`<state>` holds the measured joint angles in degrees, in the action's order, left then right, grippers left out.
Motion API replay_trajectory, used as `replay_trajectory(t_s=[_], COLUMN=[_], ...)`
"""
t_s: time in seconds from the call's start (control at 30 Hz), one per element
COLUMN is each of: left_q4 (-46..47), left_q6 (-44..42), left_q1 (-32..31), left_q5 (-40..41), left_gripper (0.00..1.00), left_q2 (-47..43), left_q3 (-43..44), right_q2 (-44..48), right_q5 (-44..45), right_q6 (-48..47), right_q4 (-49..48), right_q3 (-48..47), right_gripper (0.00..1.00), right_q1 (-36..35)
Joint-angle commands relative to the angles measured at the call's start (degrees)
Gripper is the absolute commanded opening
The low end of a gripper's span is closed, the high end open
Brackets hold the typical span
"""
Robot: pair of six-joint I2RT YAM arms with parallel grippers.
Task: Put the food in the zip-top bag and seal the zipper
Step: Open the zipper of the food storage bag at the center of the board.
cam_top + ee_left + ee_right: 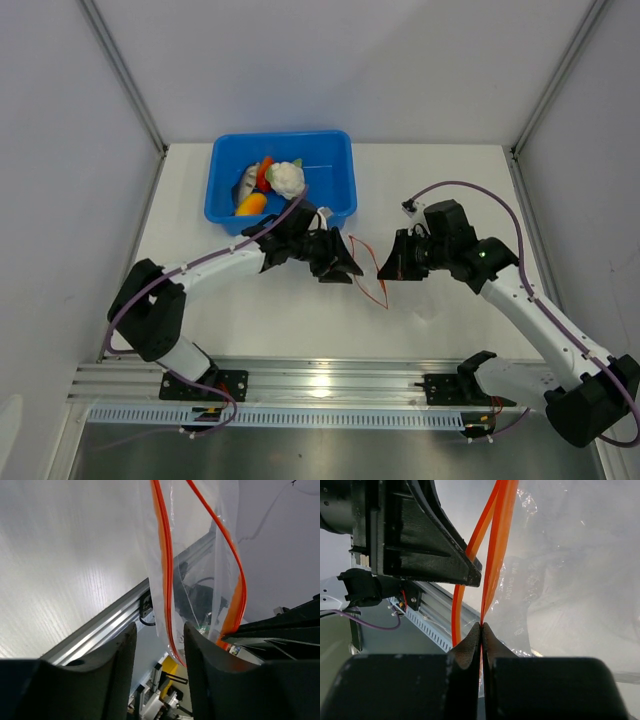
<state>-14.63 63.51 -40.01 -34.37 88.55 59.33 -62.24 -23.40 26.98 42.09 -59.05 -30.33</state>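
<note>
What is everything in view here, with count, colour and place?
table: 1, white, underneath
tub: 1, blue, far centre
cauliflower: 1, white-green, in tub
pepper: 1, red, in tub
carrot-like piece: 1, orange, in tub
fish-like piece: 1, grey, in tub
zip-top bag: 1, clear, held up, centre
zipper: 1, red-orange, bag's mouth
rail: 1, aluminium, near edge
left gripper: 1, black, open around zipper
right gripper: 1, black, shut on zipper

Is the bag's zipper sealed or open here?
Open. In the left wrist view the two orange strips of the zipper bow apart; they meet only at the ends of the bag's mouth.
</note>
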Motion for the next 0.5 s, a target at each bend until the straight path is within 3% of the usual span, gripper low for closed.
replay_trajectory(t_s=[0.0, 0.2, 0.27, 0.33, 0.4, 0.47], left_q4=[0.8, -3.5, -4.1, -4.7, -5.5, -5.8], left_q6=[-0.3, -3.7, -4.7, -5.8, -6.4, -7.1], left_q1=[-0.2, -0.2, -0.2, -0.3, -0.5, -0.7], left_q5=[-2.1, -0.7, -0.6, 0.1, 0.7, 1.1], left_gripper=[0.43, 0.02, 0.0, 0.01, 0.0, 0.01], left_q2=[1.1, 2.2, 2.2, 1.6, 0.7, 0.3], left_q3=[2.7, 6.6, 7.1, 7.0, 7.3, 7.6], right_q2=[1.4, 1.3, 0.5, 0.2, -0.3, -1.0], right_q5=[0.0, 1.3, 2.5, 3.6, 5.1, 5.6], right_q6=[0.5, 0.2, 0.1, 0.1, -0.1, -0.7], right_q4=[-0.9, 1.2, 2.3, 3.4, 4.1, 4.6], right_q3=[-1.7, -1.7, -2.0, -2.2, -2.7, -3.4], right_gripper=[0.0, 0.0, 0.01, 0.09, 0.24, 0.3], right_q1=[-0.4, -0.3, -0.3, -0.3, -0.3, -0.3])
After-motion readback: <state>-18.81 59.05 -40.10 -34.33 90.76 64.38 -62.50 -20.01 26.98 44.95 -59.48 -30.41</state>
